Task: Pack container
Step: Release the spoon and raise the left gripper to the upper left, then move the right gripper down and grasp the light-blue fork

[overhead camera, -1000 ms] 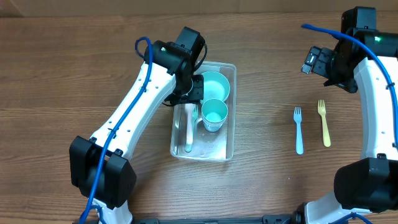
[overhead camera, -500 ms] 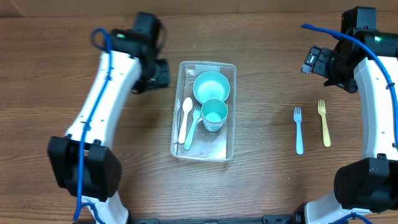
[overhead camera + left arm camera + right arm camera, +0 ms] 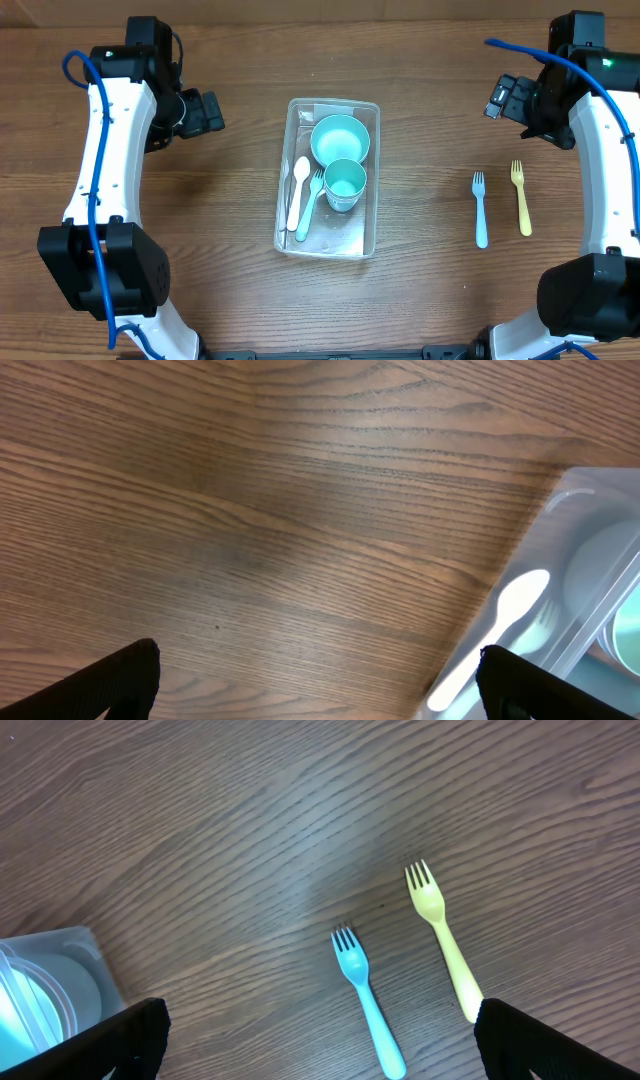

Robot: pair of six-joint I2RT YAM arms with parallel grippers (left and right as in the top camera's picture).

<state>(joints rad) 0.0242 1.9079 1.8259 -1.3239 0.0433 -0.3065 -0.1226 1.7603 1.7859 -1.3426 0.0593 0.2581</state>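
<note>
Clear rectangular plastic tub w/ rounded corners and a rim (image 3: 345, 238) sits mid-counter on the brown wood-grain counter (image 3: 230, 250), long side running front to back. Inside, at the far end, is a round teal bowl (image 3: 340, 138), upright. A teal cup (image 3: 346, 184) stands just in front of it, opening up; can't tell if the two touch. Along the tub's left side lie a white plastic spoon (image 3: 298, 190) and a pale blue plastic fork (image 3: 311, 203), side by side, fork tines toward the cup.

L fingers (image 3: 207, 112) are off to the left of the tub, well apart from it, pointing down at the counter. L wrist view shows both tips at the bottom corners, spread wide, nothing btwn them but counter. The tub's corner and the spoon show at the right of that view.

R fingers (image 3: 503, 97) hang at far right, past two forks lying on the counter: a blue plastic fork (image 3: 480, 210) and a yellow plastic fork (image 3: 521, 198). These are parallel, tines away from the robot, near each other but not touching, well right of the tub. R tips are also spread wide, holding nothing.
</note>
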